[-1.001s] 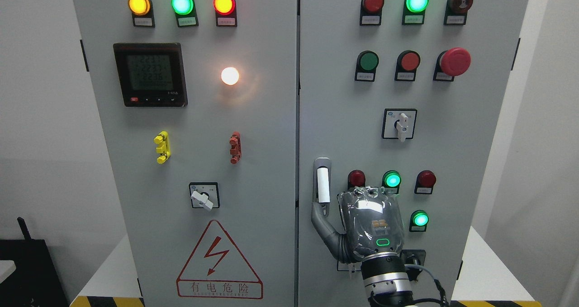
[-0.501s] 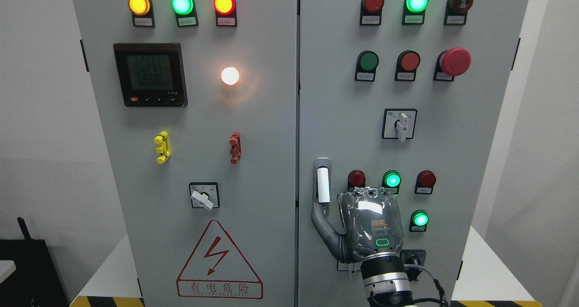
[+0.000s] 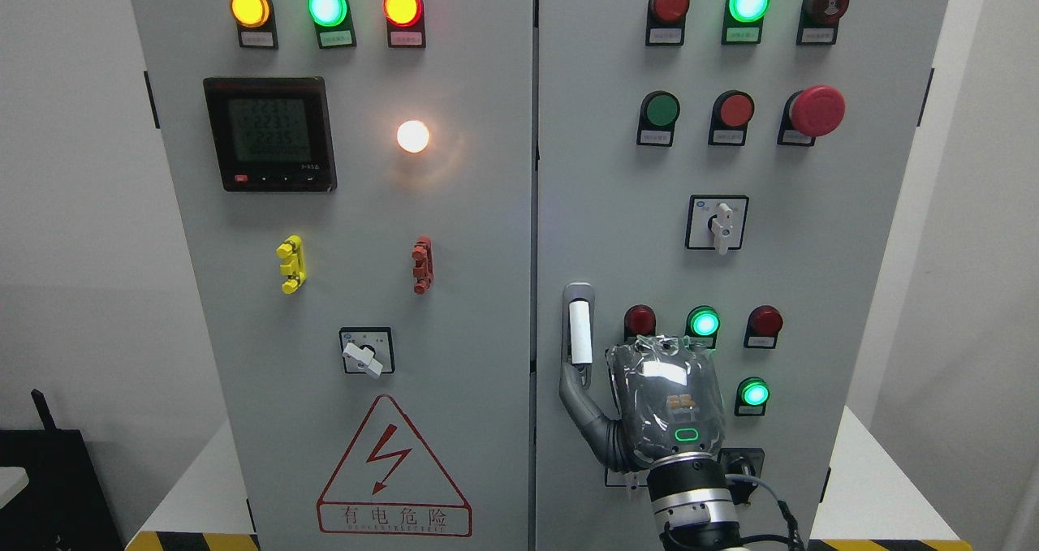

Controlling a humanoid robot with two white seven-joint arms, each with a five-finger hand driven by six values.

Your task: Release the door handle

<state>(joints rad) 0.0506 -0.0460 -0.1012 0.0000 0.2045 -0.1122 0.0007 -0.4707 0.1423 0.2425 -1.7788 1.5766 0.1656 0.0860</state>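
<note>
From the head camera, the right hand (image 3: 661, 405) rests against the right cabinet door (image 3: 617, 210), its thumb touching the lower end of the door handle (image 3: 579, 332); the other fingers are hidden, so its grip is unclear.

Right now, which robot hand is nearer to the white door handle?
Right. The right robot hand is just below and right of the door handle, its thumb reaching up beside the handle's lower end. The left robot hand is not in view.
</note>
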